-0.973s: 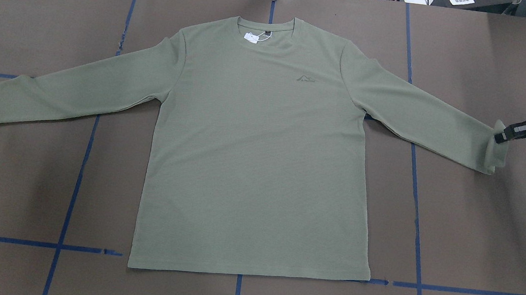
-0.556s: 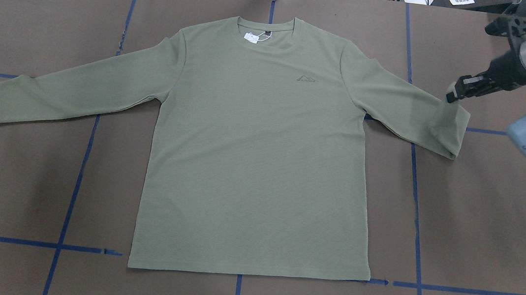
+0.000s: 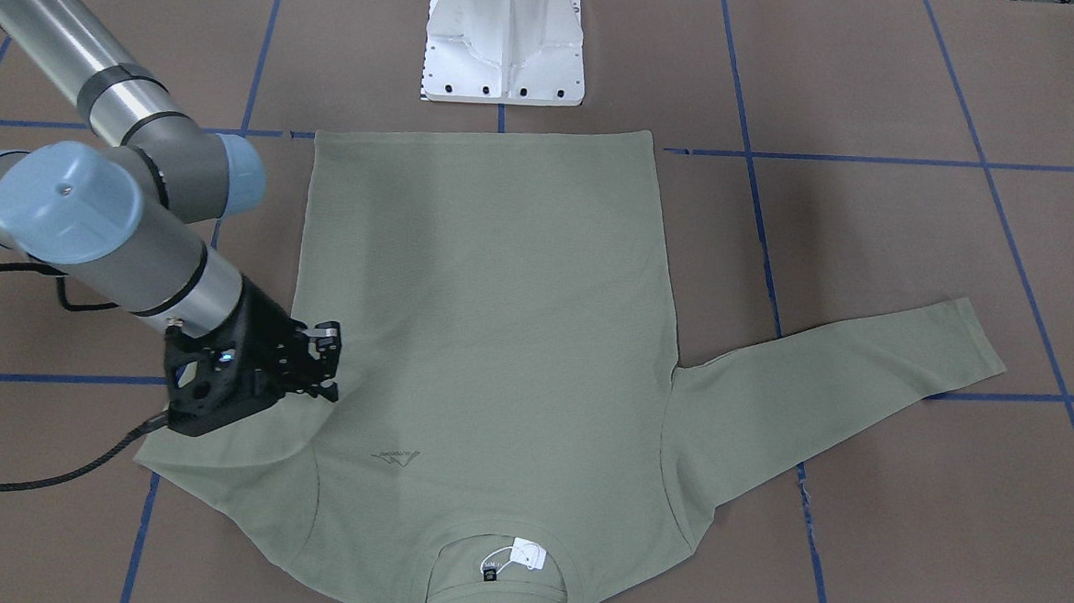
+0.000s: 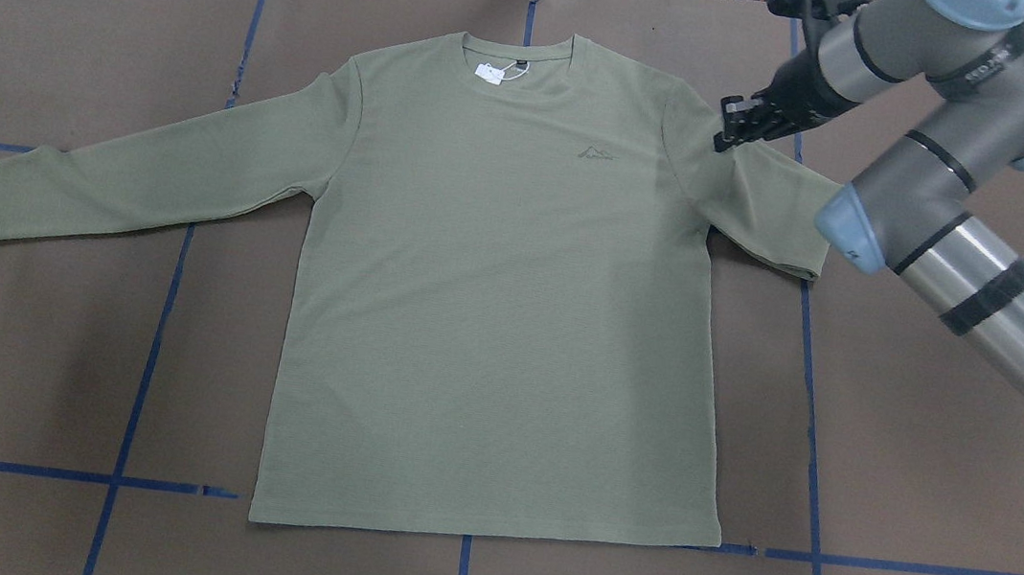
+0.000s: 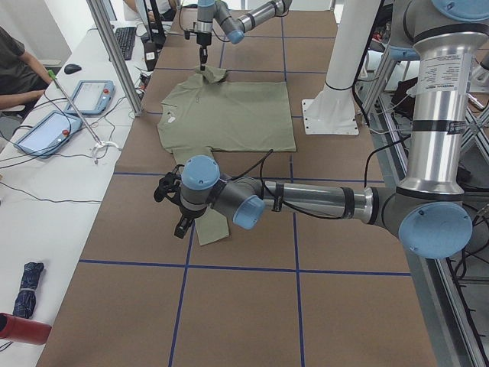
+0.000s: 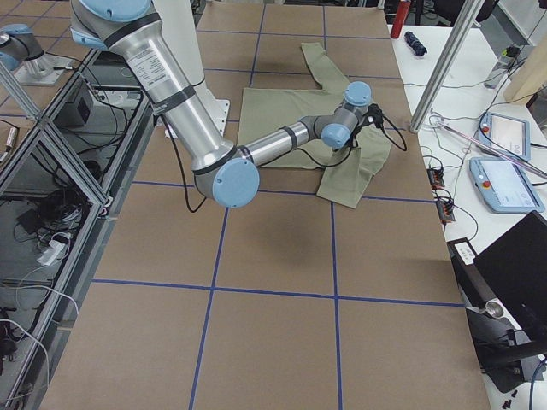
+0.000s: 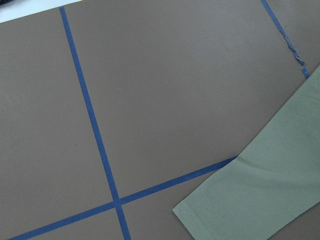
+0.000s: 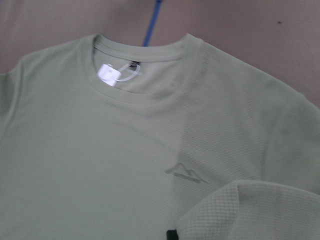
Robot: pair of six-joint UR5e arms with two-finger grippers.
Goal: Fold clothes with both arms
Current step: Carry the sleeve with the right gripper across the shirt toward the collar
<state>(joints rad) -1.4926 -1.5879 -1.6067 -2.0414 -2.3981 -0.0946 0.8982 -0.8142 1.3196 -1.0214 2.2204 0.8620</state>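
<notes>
Overhead exterior: the right gripper point(image 4: 727, 131), clamped on a sleeve point(image 4: 763, 200) of the green shirt point(image 4: 508, 326), has carried it inward to the shoulder. Only exterior left shows the left gripper point(image 5: 179, 222), and I cannot tell how far it is open.

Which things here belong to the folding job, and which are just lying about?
In the job: green shirt; right gripper, pinching its sleeve cuff; left gripper, near the other sleeve.
Lying about: white pedestal; blue tape grid; tablet on the side bench.
</notes>
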